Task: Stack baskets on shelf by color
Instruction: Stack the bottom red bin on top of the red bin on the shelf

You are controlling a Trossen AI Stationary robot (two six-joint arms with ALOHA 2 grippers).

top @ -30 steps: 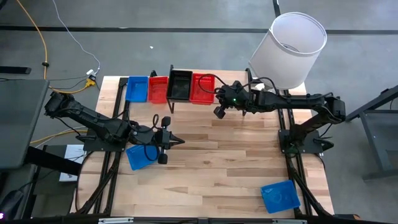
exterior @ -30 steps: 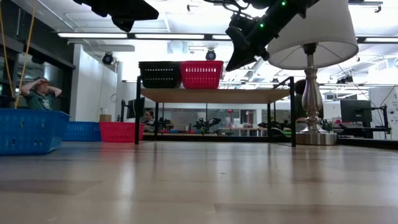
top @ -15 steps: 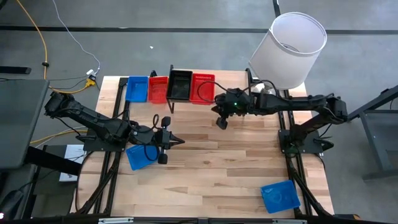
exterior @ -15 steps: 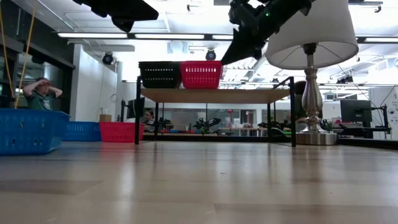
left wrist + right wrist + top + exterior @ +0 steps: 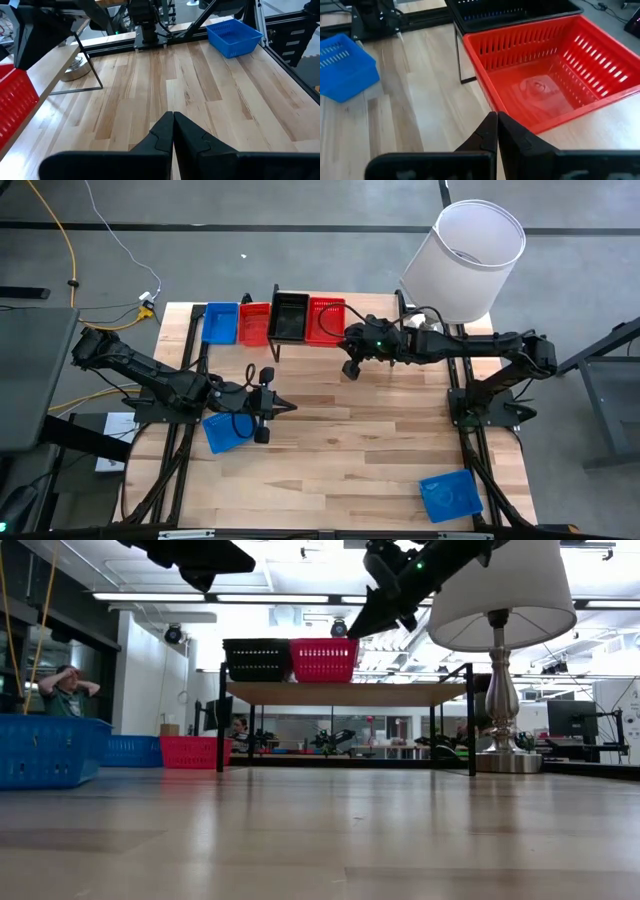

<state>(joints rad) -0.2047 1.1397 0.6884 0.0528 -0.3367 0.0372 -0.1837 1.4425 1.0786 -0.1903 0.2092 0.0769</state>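
A black basket (image 5: 290, 315) and a red basket (image 5: 325, 320) stand side by side on the shelf (image 5: 345, 693) at the table's far edge. My right gripper (image 5: 350, 370) hovers shut just in front of the red basket (image 5: 555, 75), above shelf height and tilted down. My left gripper (image 5: 290, 408) is shut and hangs over the table's middle left, with a blue basket (image 5: 222, 432) on the table below its arm. One blue basket (image 5: 221, 322) and one red basket (image 5: 255, 323) sit on the table left of the shelf.
Another blue basket (image 5: 449, 495) lies at the table's near right. A lamp with a large white shade (image 5: 465, 260) stands at the far right, beside the shelf's right end. Bare wood lies between the two arms. A person shows in the room behind.
My right gripper has turned, its tip swinging a little toward the table's left and the red basket on the shelf. It has stayed shut. No basket has moved.
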